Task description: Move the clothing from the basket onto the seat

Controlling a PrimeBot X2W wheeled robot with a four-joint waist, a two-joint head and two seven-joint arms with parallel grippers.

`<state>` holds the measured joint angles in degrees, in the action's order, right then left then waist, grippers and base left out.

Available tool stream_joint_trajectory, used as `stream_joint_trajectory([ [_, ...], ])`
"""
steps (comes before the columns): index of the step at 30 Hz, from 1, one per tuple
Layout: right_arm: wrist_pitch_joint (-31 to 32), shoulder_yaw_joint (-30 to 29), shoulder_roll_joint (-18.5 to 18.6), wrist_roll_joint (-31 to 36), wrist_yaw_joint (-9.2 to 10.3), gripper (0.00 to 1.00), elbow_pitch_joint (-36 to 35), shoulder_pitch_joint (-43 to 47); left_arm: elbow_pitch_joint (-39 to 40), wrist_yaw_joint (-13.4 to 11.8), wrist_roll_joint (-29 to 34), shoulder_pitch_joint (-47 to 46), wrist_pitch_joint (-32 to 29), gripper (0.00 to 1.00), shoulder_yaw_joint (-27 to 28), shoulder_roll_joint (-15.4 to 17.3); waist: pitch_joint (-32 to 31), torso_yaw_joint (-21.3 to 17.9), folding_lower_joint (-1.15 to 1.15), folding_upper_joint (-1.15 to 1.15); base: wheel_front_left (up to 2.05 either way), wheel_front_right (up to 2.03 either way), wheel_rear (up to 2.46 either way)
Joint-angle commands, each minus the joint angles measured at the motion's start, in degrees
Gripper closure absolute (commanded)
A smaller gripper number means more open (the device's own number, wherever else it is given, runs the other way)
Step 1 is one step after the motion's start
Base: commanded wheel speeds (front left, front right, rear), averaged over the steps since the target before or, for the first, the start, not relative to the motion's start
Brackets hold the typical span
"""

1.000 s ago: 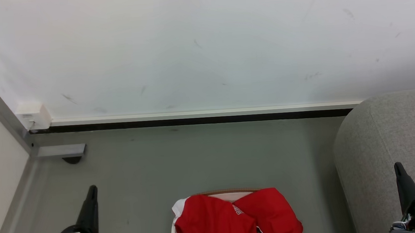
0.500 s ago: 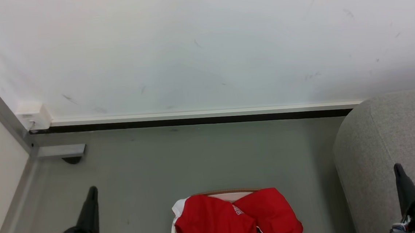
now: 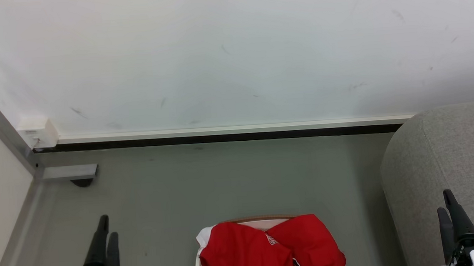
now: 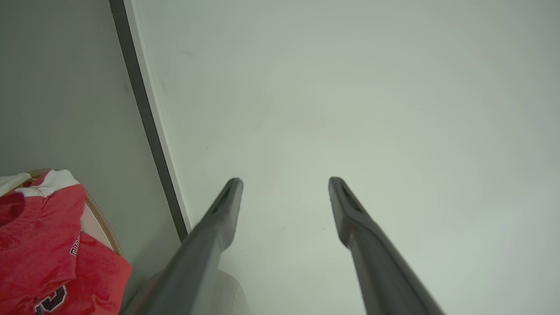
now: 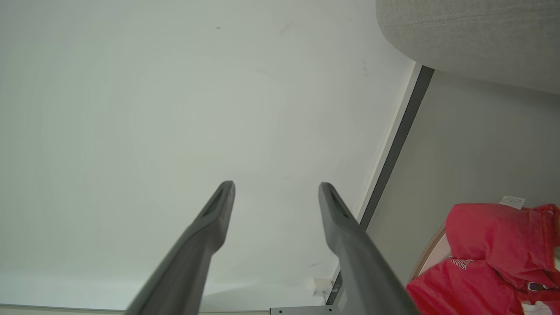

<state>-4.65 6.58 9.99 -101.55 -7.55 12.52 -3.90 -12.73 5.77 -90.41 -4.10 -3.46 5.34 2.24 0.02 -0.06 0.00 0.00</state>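
Observation:
The red shirt (image 3: 266, 250) with white trim lies heaped in the cream-white basket, whose brown-edged rim (image 3: 259, 219) peeks out at the head view's bottom centre. The light-grey seat (image 3: 451, 151) stands to its right. My left gripper (image 3: 108, 227) is at the lower left, open and empty, well left of the basket. My right gripper (image 3: 443, 202) is open and empty in front of the seat. The left wrist view has the open left gripper (image 4: 285, 181), the shirt (image 4: 39, 245) and the rim (image 4: 103, 218). The right wrist view has the open right gripper (image 5: 275, 185), the shirt (image 5: 485, 258) and the seat (image 5: 472, 35).
A white wall (image 3: 231, 50) with a black baseboard (image 3: 220, 138) closes the far side. A grey metal post (image 3: 3, 132) with a floor bracket (image 3: 68, 172) and a white socket box (image 3: 36, 131) stand at the left corner. Grey floor (image 3: 207, 185) lies between wall and basket.
Both grippers have sunk a little toward the bottom edge of the head view. Each now shows two separate fingers where one dark shape showed before. The shirt and basket have not moved.

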Motion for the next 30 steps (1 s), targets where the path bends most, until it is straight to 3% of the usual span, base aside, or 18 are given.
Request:
stream_joint_trajectory([
  [1,-0.6,-0.1,0.0,1.5,0.01,0.00,-1.7,-0.5,1.5,0.2,1.6,-1.2,0.8,0.00,0.1,0.4,0.0,0.0,0.00,0.00,0.00,0.00,0.00],
  [17,-2.6,-1.0,-1.5,13.7,0.03,0.00,-5.3,0.0,4.4,0.6,18.2,-0.9,4.4,0.00,-0.5,0.6,0.1,-0.5,0.00,0.00,0.00,0.00,0.00],
  [30,-4.1,-0.4,-2.5,31.7,0.04,0.00,-5.7,0.6,6.7,0.8,34.5,-0.3,7.2,0.00,0.1,0.6,0.2,-0.7,0.00,0.00,0.00,0.00,0.00],
])
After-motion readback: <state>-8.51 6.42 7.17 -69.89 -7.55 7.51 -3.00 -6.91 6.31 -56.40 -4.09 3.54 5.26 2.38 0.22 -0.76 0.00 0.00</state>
